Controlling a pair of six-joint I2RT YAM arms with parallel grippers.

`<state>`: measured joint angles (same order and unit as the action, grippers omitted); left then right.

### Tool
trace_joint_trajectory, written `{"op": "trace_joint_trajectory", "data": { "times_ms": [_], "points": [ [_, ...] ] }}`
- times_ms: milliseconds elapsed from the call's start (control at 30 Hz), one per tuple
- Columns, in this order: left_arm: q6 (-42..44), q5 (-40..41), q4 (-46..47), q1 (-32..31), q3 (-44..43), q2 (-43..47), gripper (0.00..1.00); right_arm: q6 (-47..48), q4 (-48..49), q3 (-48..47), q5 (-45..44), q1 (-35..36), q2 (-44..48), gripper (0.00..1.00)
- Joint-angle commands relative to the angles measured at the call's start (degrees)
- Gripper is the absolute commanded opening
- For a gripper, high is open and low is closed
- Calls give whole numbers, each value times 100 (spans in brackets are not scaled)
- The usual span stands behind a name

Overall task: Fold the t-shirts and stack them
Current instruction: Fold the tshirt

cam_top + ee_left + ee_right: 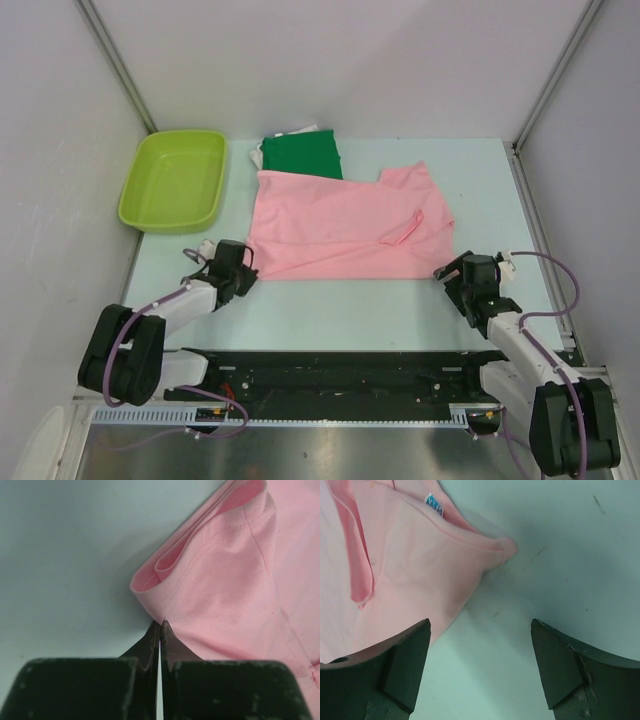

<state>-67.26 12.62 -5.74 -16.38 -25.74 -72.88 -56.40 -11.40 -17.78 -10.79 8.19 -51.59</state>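
A light pink t-shirt (345, 225) lies flat in the middle of the table, a sleeve folded over its right part. My left gripper (243, 262) sits at its near left corner. In the left wrist view the jaws are shut, and the left gripper (161, 624) pinches the very edge of the pink t-shirt (220, 580) at the folded bottom hem. My right gripper (447, 272) is open beside the near right corner. In the right wrist view the right gripper (480, 630) holds only bare table, its left finger (407, 655) lying at the edge of the pink t-shirt (410, 565), near the neck label (434, 502). Behind lies a folded dark green t-shirt (302, 155) on white cloth (262, 150).
A lime green plastic tub (175, 178) stands at the back left of the pale table (330, 310). Grey walls close in the left, back and right sides. A black rail with the arm bases runs along the near edge.
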Motion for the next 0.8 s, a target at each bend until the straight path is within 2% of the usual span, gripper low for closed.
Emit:
{"op": "trace_joint_trajectory", "data": {
  "times_ms": [0,200,400,433,600,667,733,767],
  "points": [
    [179,39,-419,91,-28,169,0,-152,472,82,95,-194,-175,84],
    [222,21,-446,100,7,213,0,-55,761,99,33,-405,-430,74],
    [214,-5,-454,118,148,301,0,-2,1007,99,-116,-511,-825,56],
    [222,3,-472,118,157,336,1,-2,1052,99,-134,-520,-896,50],
    [231,56,-639,135,271,757,0,94,1350,29,-152,-686,-1177,33],
    [266,82,-744,153,297,863,0,103,1359,-6,-143,-739,-1265,20],
    [267,109,-806,179,358,1039,0,147,1342,-59,-152,-766,-1335,0],
    [275,100,-841,188,385,1109,0,164,1342,-68,-134,-940,-1344,0]
  ]
}}
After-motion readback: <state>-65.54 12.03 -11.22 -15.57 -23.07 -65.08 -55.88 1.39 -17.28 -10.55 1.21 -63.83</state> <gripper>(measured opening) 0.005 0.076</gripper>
